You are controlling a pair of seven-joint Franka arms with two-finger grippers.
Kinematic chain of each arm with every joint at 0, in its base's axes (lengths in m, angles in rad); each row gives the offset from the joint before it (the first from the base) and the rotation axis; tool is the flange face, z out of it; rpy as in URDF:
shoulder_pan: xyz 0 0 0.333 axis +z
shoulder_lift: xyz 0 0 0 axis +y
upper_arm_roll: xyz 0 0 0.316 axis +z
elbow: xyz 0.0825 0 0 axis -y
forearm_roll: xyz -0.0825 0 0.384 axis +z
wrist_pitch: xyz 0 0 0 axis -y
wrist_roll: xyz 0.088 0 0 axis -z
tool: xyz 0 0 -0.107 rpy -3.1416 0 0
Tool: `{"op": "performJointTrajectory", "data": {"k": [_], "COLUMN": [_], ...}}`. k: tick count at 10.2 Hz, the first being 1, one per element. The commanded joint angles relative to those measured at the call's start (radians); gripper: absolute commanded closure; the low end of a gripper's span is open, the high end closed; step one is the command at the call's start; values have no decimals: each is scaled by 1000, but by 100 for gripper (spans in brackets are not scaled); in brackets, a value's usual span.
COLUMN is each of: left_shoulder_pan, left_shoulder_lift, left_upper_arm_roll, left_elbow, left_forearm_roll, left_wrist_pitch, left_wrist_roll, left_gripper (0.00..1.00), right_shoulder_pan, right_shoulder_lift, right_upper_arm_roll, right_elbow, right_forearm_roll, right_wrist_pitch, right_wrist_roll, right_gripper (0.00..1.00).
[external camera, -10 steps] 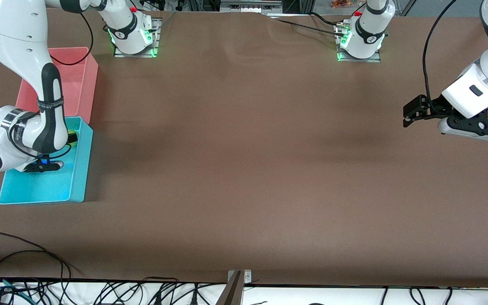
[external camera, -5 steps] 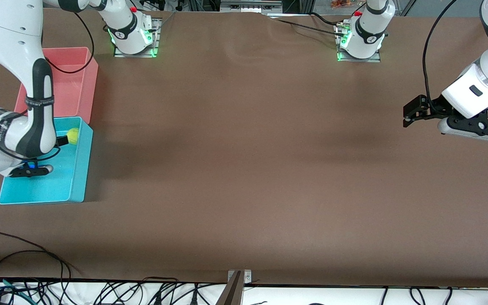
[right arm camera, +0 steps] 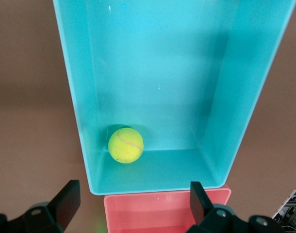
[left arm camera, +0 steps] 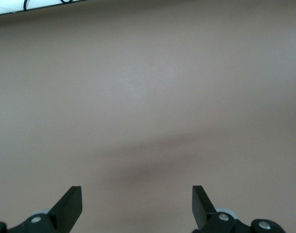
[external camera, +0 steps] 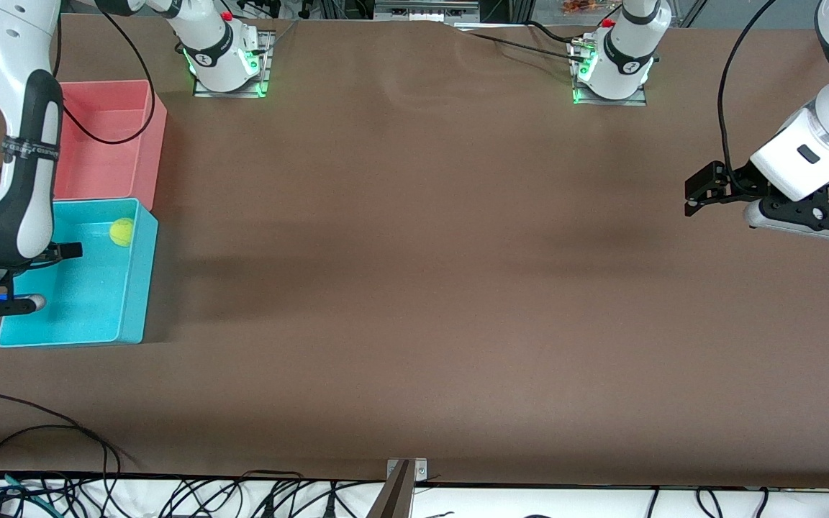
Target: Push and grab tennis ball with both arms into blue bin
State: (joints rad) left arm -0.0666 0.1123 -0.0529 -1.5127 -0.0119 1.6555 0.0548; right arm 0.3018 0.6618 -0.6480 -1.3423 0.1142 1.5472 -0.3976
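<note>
The tennis ball point(external camera: 121, 232) sits inside the blue bin point(external camera: 137, 302), down on its floor and tucked into the corner next to the pink bin point(external camera: 157, 144), close against two walls. Nothing is touching it. In the right wrist view the ball point(right arm camera: 125, 145) lies at the foot of the bin's end wall point(right arm camera: 157, 180), and the pink bin point(right arm camera: 167, 211) stands just past that wall, the two bins end to end and touching. Taking the blue bin as the marker: the pink bin is farther from the front camera, and both stand at the right arm's end of the desk point(external camera: 414, 288).

The right pincer point(external camera: 62, 253) hangs over the blue bin's outer edge, its fingers point(right arm camera: 66, 201) spread wide with nothing between them, well clear of the ball.

The left pincer point(external camera: 699, 191) is well apart from the blue bin, over bare desk at the left arm's end, waiting. Its fingers point(left arm camera: 70, 206) are spread too, empty, and the left wrist view shows only brown desk surface point(left arm camera: 148, 97) under them.

Dark cables point(external camera: 40, 432) trail along the desk's edge nearest the front camera, well away from the blue bin.
</note>
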Motion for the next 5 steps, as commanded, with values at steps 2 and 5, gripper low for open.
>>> {"op": "performJointTrajectory", "data": {"k": [2, 5], "left_shoulder_pan": [-4, -4], "left_shoulder_lift": [13, 13], "left_upper_arm_roll": [4, 4], "left_elbow": [32, 32], "left_forearm_roll": [-11, -11], "left_wrist_pitch": [-20, -20], "left_wrist_roll": [5, 5], "left_gripper": [0, 0], "right_shoulder_pan": [-1, -1], "right_shoulder_lift": [12, -2], "right_upper_arm_roll": [11, 16], "right_elbow": [158, 202], "right_forearm_roll": [24, 33], "right_wrist_pitch": [-33, -24], "right_wrist_roll": [97, 109], "right_gripper": [0, 0]}}
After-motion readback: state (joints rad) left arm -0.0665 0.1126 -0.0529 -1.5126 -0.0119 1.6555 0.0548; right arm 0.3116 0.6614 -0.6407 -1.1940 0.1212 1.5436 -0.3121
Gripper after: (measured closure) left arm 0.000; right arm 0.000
